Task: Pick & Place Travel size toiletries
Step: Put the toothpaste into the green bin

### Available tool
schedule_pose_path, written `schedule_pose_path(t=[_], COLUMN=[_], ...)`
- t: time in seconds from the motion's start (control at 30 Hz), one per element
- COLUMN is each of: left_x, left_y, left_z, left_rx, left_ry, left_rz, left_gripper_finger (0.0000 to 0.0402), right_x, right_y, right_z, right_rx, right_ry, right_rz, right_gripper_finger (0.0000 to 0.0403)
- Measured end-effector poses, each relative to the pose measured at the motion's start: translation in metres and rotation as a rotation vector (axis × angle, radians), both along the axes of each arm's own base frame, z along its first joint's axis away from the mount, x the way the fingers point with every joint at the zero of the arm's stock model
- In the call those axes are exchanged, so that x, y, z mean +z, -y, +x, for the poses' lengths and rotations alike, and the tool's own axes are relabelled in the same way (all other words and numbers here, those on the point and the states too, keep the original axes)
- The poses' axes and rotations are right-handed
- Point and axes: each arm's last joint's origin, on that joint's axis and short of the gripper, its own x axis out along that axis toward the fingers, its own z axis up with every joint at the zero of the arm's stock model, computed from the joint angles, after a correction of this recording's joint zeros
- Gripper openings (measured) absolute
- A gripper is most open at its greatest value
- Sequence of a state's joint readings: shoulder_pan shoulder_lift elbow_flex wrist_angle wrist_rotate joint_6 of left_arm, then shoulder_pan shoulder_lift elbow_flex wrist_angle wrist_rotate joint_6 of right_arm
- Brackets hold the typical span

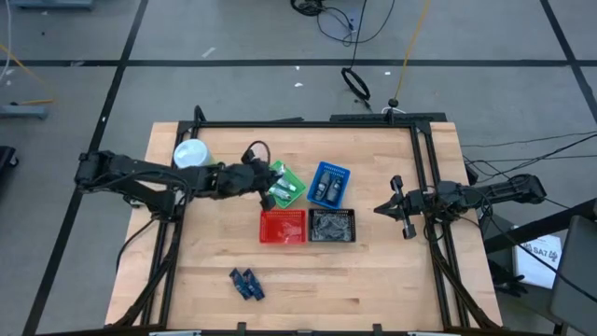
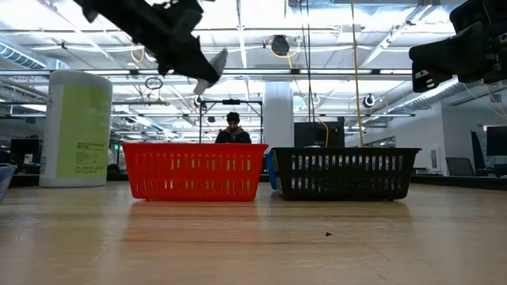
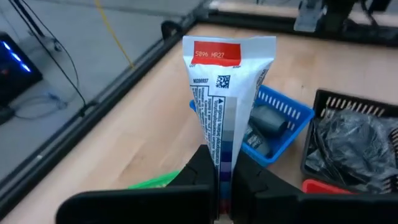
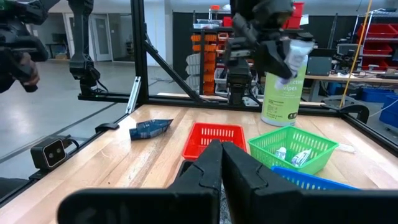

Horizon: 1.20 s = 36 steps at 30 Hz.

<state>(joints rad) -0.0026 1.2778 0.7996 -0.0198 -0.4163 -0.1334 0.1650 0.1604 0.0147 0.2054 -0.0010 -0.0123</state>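
My left gripper [image 1: 265, 179] hangs above the green basket [image 1: 287, 185], shut on a whitish tube [image 3: 225, 93] with a red band and blue marks. The same tube [image 2: 211, 66] shows high in the low view. More whitish tubes [image 4: 297, 155] lie in the green basket [image 4: 292, 146]. Dark grey pieces [image 3: 267, 121] lie in the blue basket [image 1: 328, 184], and grey packets [image 3: 354, 140] in the black basket [image 1: 332, 225]. Dark blue pieces [image 1: 246, 285] lie on the table near its near edge. My right gripper [image 1: 387, 207] waits shut at the table's right. My left gripper pinches the tube between its two fingers [image 3: 202, 168] at the blue-marked end [image 3: 225, 152]. The fingers slant down from the table's left. The tube is lifted clear and sticks out beyond the fingertips, its flat red-banded end [image 3: 216, 53] farthest from them.
A large green container with a white lid [image 1: 191, 154] stands left of the green basket. The red basket [image 1: 282, 226] sits beside the black one. A black frame [image 1: 308, 122] runs along the table's edges. A person [image 2: 233, 127] stands far behind the table.
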Motion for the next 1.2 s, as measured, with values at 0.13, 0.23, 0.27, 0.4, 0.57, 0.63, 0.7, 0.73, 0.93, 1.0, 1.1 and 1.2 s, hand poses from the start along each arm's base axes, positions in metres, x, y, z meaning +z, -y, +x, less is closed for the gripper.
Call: schedule_pose_path(t=[0.13, 0.23, 0.27, 0.4, 0.57, 0.63, 0.7, 0.73, 0.93, 1.0, 1.1, 1.2], left_x=[-0.001, -0.004, -0.005, -0.015, -0.044, -0.055, -0.063, -0.067, -0.075, -0.075, -0.074, -0.073], left_y=[-0.016, -0.026, -0.028, -0.033, -0.036, -0.037, -0.037, -0.037, -0.039, -0.039, -0.039, -0.039], left_z=[0.007, 0.014, 0.017, 0.03, 0.043, 0.046, 0.048, 0.05, 0.052, 0.052, 0.052, 0.052], left_rx=[0.001, -0.014, -0.012, -0.019, -0.129, -0.188, -0.245, -0.26, -0.248, -0.241, -0.241, -0.228], left_ry=[-0.094, -0.189, -0.215, -0.316, -0.465, -0.535, -0.594, -0.611, -0.634, -0.633, -0.631, -0.631], left_rz=[-0.03, -0.065, -0.074, -0.09, -0.051, 0.006, 0.062, 0.08, 0.08, 0.078, 0.081, 0.093], left_gripper_finger=[0.0009, 0.0005, 0.0007, 0.0008, 0.0011, 0.0019, 0.0022, 0.0022, 0.0008, 0.0005, 0.0017, 0.0042], right_x=[0.0, 0.0, 0.0, 0.0, 0.0, 0.0, 0.0, 0.0, 0.0, 0.0, 0.0, 0.0], right_y=[0.0, 0.0, 0.0, 0.0, 0.0, 0.0, 0.0, 0.0, 0.0, 0.0, 0.0, 0.0], right_z=[0.0, 0.0, 0.0, 0.0, 0.0, 0.0, 0.0, 0.0, 0.0, 0.0, 0.0, 0.0], right_rx=[0.0, 0.0, 0.0, 0.0, 0.0, 0.0, 0.0, 0.0, 0.0, 0.0, 0.0, 0.0], right_ry=[0.0, 0.001, -0.001, 0.0, 0.0, 0.0, 0.0, 0.0, 0.0, 0.0, 0.0, 0.0], right_rz=[0.0, 0.0, 0.0, 0.0, 0.0, 0.0, 0.0, 0.0, 0.0, 0.0, 0.0, 0.0], right_gripper_finger=[0.0, 0.0, 0.0, 0.0, 0.0, 0.0, 0.0, 0.0, 0.0, 0.0, 0.0, 0.0])
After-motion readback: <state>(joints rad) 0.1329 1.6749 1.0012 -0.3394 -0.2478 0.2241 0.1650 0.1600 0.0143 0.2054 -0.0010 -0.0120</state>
